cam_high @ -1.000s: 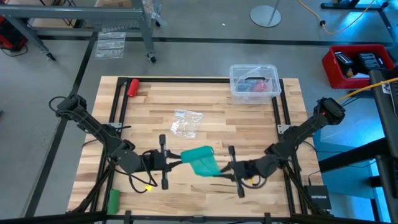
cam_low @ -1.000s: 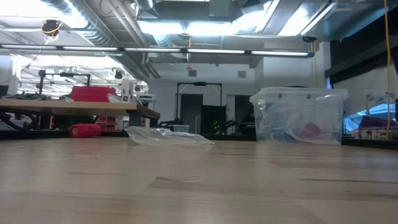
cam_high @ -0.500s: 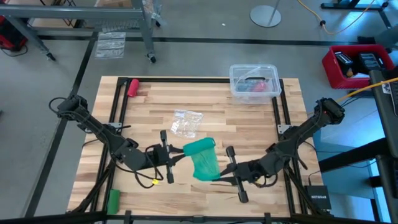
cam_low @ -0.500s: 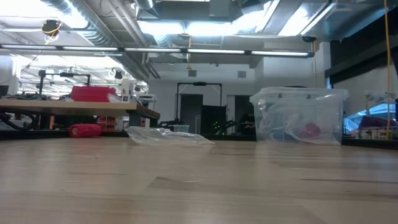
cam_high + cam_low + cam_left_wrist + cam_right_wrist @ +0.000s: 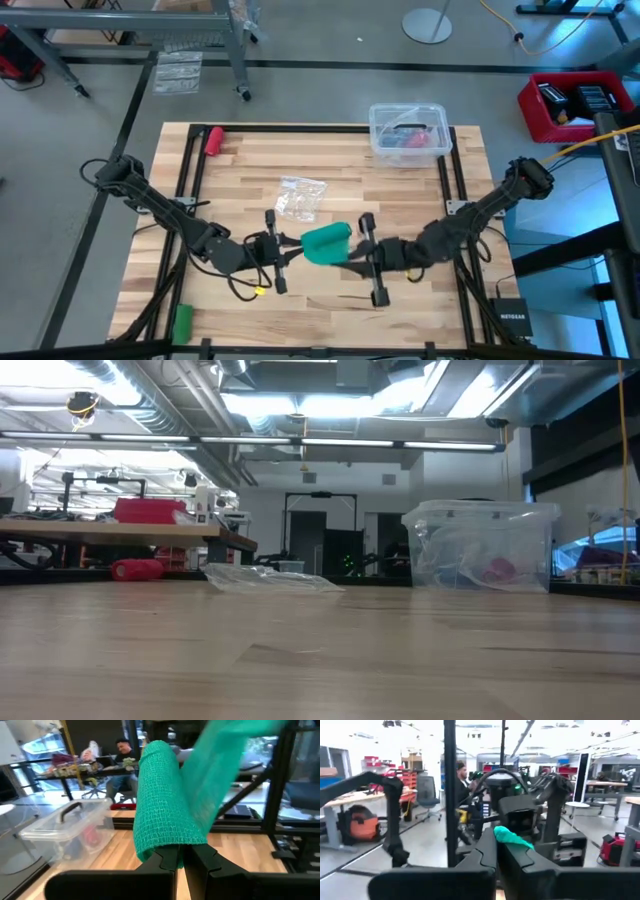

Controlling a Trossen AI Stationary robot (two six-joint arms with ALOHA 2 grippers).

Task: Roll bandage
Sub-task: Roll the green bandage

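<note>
The teal-green bandage (image 5: 325, 240) hangs above the table's near middle, held between my two grippers. In the left wrist view it is a thick upright roll (image 5: 165, 805) with a loose strip (image 5: 235, 740) leading away toward the other arm. My left gripper (image 5: 293, 250) is shut on the roll from the table's left. My right gripper (image 5: 352, 258) is shut on the strip's free end (image 5: 512, 837) from the right. Neither gripper nor the bandage shows in the low view. My left gripper pinches the roll's near end (image 5: 172, 851) between its two fingers, which lie level and come from the table's left. The roll stands up from the fingers, lifted clear of the table. My right gripper pinches the strip's free end (image 5: 506, 836) between its two fingers, coming about level from the table's right. A small teal tuft sticks out past the fingers. The strip is clear of the table.
A clear lidded plastic box (image 5: 408, 130) stands at the far right and an empty clear bag (image 5: 300, 197) lies mid-table. A red roll (image 5: 213, 138) sits at the far left and a small green roll (image 5: 182, 322) at the near left corner.
My right gripper has risen and gone toward the far edge and the left gripper, still shut on the strip's end. My left gripper has edged toward the table's right with the roll. The strip, which trailed toward the near edge, is now gathered close beside the roll.
</note>
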